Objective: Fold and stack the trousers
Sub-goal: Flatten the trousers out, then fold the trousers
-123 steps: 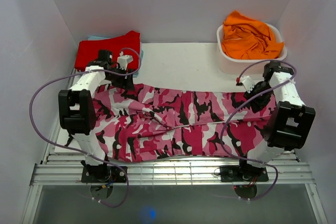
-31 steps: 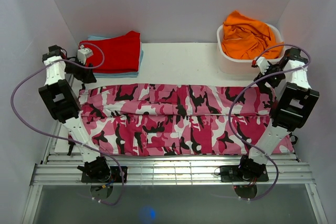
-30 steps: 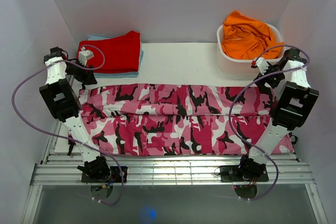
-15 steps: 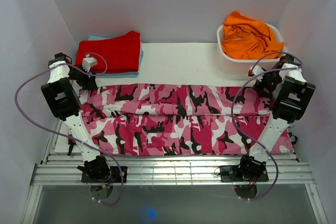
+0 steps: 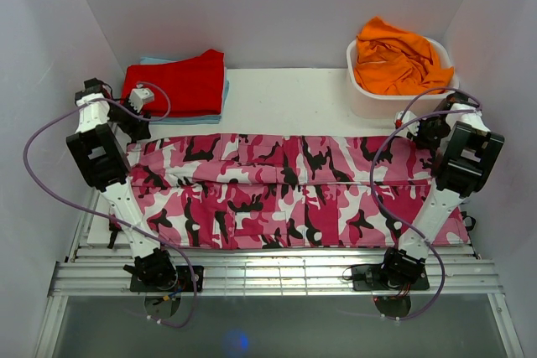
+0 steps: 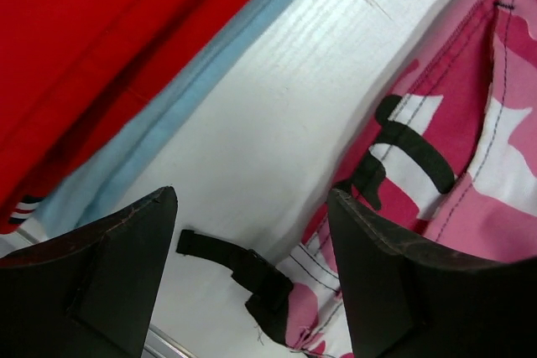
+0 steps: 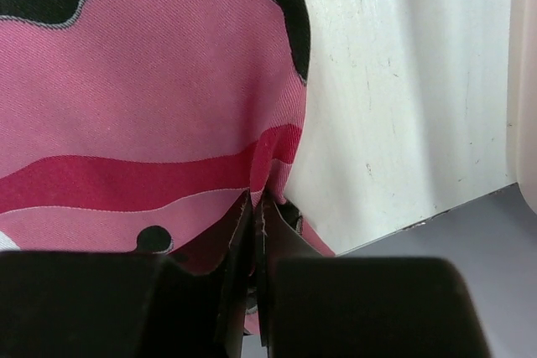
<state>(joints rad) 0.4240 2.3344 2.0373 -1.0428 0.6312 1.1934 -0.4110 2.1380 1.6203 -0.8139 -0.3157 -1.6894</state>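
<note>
Crowding the far edge of the table: at upper left of the overhead frame a folded red garment resting on a light blue cloth; at upper right a white tub heaped with a crumpled orange garment. Both apart from the trousers, with bare white surface between. Looping over the print at each end, purple cables and the black-and-white arm links, covering parts of the left and right edges.

Spread flat across the centre and lower half of the overhead frame, in pink, magenta, white and black camouflage. Long axis running left to right, parallel to the near edge; two legs side by side, one toward the top of the frame and one toward the bottom, meeting along a horizontal line. Waist end at the left, shown by a black belt loop in the left wrist view; leg ends at the right.

Hovering at the upper left corner of the cloth, the left pincer, fingers wide apart, gripping nothing, white table showing between them. At the upper right corner, the right pincer, fingers pressed nearly together with the fabric's edge pinched between.
</note>
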